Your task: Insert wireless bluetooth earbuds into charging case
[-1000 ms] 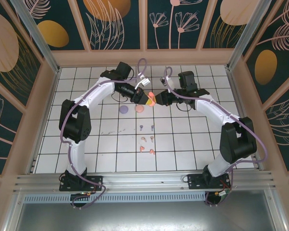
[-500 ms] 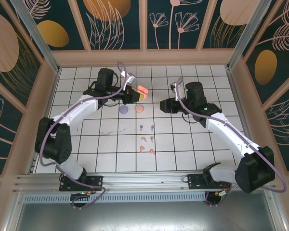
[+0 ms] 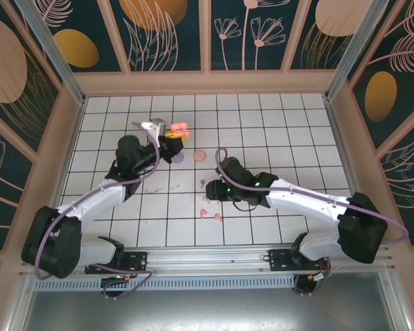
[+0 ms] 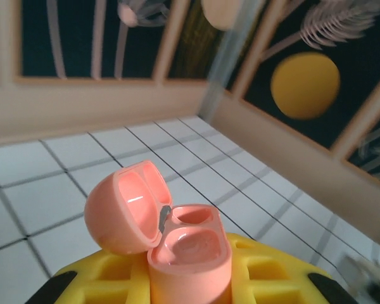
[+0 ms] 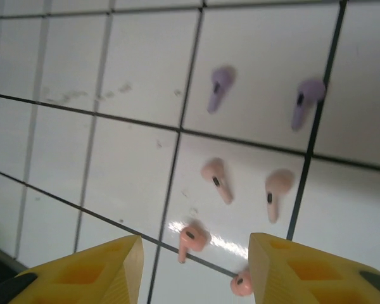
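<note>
My left gripper is shut on an open coral-orange charging case and holds it above the floor at the back left. In the left wrist view the case stands upright between the yellow fingers, its lid flipped back and both wells empty. My right gripper hovers open over the earbuds. Below its fingers lie two lilac buds, two pale pink buds and two coral buds, with the coral pair nearest the gap.
A lilac case and a pale pink case, both closed, lie on the white tiled floor behind the buds. Wooden walls ring the tiles, and an aluminium rail runs along the near edge.
The left gripper has carried the open coral case back and to the left. The right arm has swung from the back down to the earbuds and now hovers over them.
</note>
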Motion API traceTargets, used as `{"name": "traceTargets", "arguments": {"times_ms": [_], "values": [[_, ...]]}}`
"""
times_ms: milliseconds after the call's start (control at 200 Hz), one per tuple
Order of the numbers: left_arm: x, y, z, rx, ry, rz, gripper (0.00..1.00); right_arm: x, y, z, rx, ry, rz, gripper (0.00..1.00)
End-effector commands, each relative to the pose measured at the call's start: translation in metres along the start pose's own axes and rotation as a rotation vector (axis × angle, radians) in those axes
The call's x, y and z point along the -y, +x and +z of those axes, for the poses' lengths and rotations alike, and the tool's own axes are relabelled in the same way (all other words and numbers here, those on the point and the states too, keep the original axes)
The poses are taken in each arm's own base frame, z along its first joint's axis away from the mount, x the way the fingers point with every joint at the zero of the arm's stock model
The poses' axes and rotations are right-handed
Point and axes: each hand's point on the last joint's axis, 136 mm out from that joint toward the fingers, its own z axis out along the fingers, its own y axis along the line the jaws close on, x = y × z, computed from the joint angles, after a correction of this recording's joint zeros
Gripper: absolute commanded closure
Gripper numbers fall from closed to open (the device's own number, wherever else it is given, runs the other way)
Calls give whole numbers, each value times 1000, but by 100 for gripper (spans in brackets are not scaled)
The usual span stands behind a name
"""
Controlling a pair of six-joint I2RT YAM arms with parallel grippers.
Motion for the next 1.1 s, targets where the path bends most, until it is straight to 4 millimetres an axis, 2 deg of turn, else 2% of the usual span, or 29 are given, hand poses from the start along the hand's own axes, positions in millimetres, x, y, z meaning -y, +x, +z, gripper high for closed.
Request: {"name": "traceTargets", "arguments": {"times_ms": [0, 190, 435, 726, 1096], "values": [[-5, -66, -33, 352, -117, 69, 100, 6, 5, 6, 17, 126, 117, 53], [-17, -67, -51, 387, -230, 133, 100, -15, 23, 28, -39, 208, 130, 53], [-43, -69, -77, 427, -419, 50, 100, -32, 47, 56, -96, 347, 167, 54], [-47, -54, -93, 428, -449, 23, 100, -21, 67, 65, -103, 437, 266, 54], [-42, -54, -91, 428, -416, 8, 100, -8, 61, 61, -80, 493, 301, 53]]}}
